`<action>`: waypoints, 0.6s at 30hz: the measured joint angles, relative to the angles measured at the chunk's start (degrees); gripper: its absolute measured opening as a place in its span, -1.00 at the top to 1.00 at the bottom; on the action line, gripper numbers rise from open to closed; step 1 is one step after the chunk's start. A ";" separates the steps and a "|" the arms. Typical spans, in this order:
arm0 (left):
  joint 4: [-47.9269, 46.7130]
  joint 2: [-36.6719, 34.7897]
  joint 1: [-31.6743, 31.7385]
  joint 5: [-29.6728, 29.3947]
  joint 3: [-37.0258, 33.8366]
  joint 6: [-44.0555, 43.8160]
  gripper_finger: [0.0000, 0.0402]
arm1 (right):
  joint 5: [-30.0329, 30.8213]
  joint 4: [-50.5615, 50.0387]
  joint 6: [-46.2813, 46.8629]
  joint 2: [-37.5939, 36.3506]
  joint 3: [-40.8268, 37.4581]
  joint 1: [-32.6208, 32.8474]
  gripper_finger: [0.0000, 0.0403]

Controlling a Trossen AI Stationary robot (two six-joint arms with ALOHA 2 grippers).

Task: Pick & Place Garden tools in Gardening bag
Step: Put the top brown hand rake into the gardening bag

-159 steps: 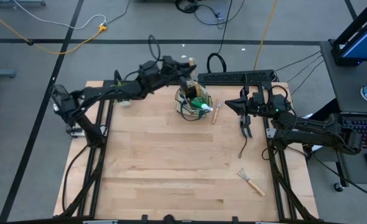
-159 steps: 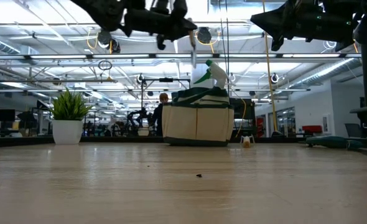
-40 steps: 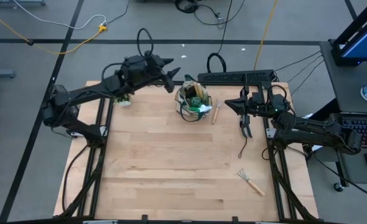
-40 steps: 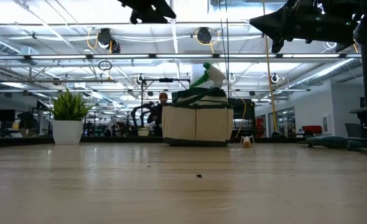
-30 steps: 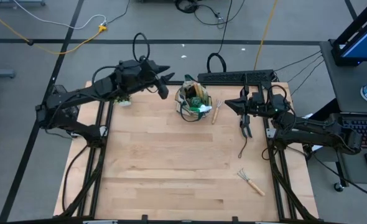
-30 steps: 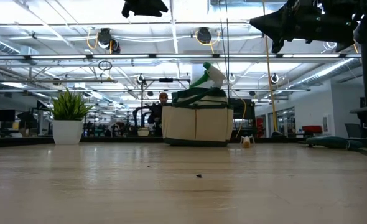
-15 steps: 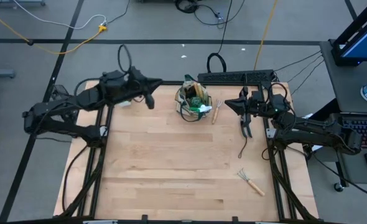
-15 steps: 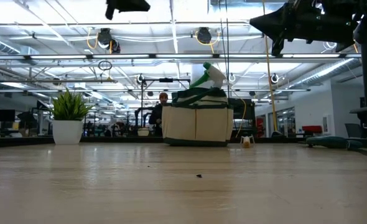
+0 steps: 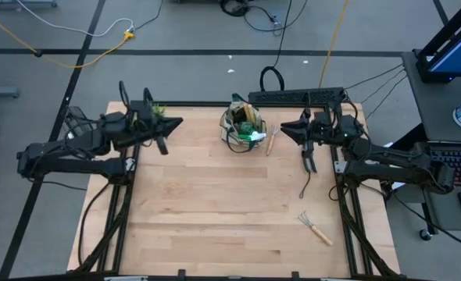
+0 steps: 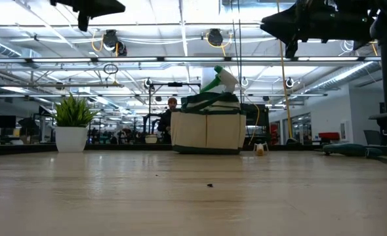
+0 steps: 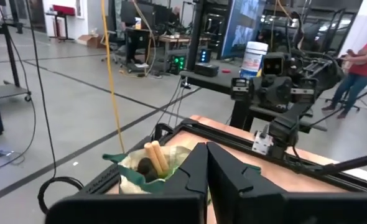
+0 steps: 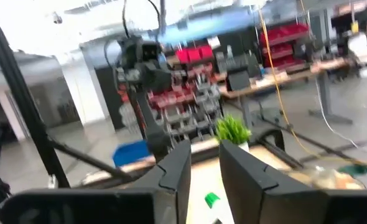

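Note:
The beige, green-trimmed gardening bag [image 9: 242,129] [image 10: 208,128] stands on its base at the table's far middle. A green spray bottle [image 10: 218,78] and wooden handles [image 11: 153,158] stick out of its top. A wooden-handled tool [image 9: 271,140] lies on the table just right of the bag. A hand rake [image 9: 316,228] lies near the right edge. My left gripper [image 9: 164,143] [image 11: 206,163] hangs shut and empty, left of the bag. My right gripper [image 9: 309,160] [image 12: 203,165] hangs right of the bag, its fingers apart with nothing between them.
A small potted plant [image 10: 72,124] [image 12: 232,129] stands at the far left corner, behind my left arm. A thin dark thing [image 9: 304,186] lies on the table under my right gripper. A black rail [image 9: 297,97] runs along the far edge. A person [image 11: 364,62] stands beyond the table.
My left gripper has drawn back from beside the bag toward the table's left edge, staying high above the table. The tool it held over the bag is now in the bag. The bag, the other tools and my right arm have stayed where they were.

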 joint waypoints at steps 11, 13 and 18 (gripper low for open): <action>0.04 -8.74 -0.63 0.02 -7.61 -0.20 0.95 | 2.43 -33.30 -8.39 0.12 13.73 0.04 0.50; 0.00 -10.01 -0.60 0.02 -9.04 -0.43 0.97 | 3.28 -38.95 -9.29 0.49 16.30 0.10 0.49; 3.63 -12.87 -0.60 0.04 -13.28 -1.30 0.95 | 5.82 -51.21 -11.24 2.97 22.36 0.12 0.47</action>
